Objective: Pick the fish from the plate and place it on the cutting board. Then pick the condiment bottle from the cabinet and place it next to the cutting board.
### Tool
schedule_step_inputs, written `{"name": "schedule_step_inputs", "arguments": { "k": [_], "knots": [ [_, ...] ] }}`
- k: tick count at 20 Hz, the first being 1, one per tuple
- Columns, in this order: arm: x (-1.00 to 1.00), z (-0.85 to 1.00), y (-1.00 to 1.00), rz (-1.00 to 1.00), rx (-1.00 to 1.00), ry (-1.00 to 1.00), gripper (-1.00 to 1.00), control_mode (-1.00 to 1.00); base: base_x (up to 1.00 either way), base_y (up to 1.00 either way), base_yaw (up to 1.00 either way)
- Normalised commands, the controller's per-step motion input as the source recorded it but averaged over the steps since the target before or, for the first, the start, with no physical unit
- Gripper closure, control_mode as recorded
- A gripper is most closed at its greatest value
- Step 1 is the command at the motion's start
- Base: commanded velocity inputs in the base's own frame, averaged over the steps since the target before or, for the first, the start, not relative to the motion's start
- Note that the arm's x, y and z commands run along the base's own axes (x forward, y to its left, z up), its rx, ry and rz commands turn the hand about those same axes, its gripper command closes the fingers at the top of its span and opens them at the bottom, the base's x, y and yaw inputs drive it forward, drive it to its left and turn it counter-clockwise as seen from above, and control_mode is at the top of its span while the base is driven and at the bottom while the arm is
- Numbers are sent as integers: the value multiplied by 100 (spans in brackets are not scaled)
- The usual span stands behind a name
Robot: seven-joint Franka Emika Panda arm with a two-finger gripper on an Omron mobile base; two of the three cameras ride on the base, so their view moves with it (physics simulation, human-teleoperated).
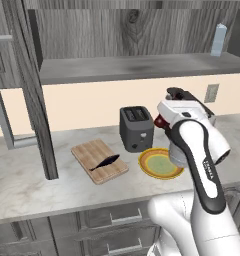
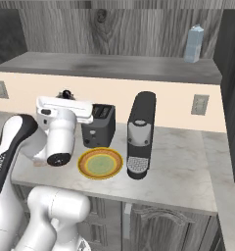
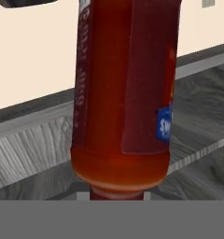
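Gripper shut on the bottle (image 3: pixel 123 93): hand view has the dark-red body close up, running top to bottom of frame, rounded end toward the camera and far end cut off by the top edge. Cap not visible. Label dark w/ a small blue patch, text too blurred to read. Fingertips themselves not discernible there, hidden by the bottle.

Left base view: only a sliver of red bottle (image 1: pixel 159 121) shows beside the wrist, above the counter, just right of the toaster (image 1: pixel 136 128); rest hidden behind the arm, so tilt cannot be judged from here.

Fish (image 1: pixel 105 162) lies on the board (image 1: pixel 99 160), long axis diagonal, one end toward the toaster, other toward the counter's front-left; cannot tell which end is the tail. Board's own long axis runs the other diagonal.

Plate (image 1: pixel 161 163) right of board, near it but apart; its right edge is covered by the arm.

Right base view: plate (image 2: pixel 100 163) between arm and coffee machine (image 2: pixel 140 135). Pale bottle (image 2: pixel 193 44) upright on the cabinet (image 2: pixel 114 66) shelf, far right.
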Motion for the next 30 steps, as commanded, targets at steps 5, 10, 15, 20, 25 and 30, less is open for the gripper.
{"name": "schedule_step_inputs", "arguments": {
  "k": [5,10,15,20,25,30],
  "knots": [
    [-27,-6,1,0,14,7,100,-100,0,0,0],
    [-29,-5,3,0,12,7,100,-100,0,0,0],
    [-17,-2,18,0,4,8,100,-100,0,0,0],
    [-2,-8,22,1,0,11,100,-100,0,0,0],
    [6,-6,17,7,0,12,100,-100,0,0,0],
    [11,-10,5,12,0,5,100,-100,0,0,0]
  ]
}}
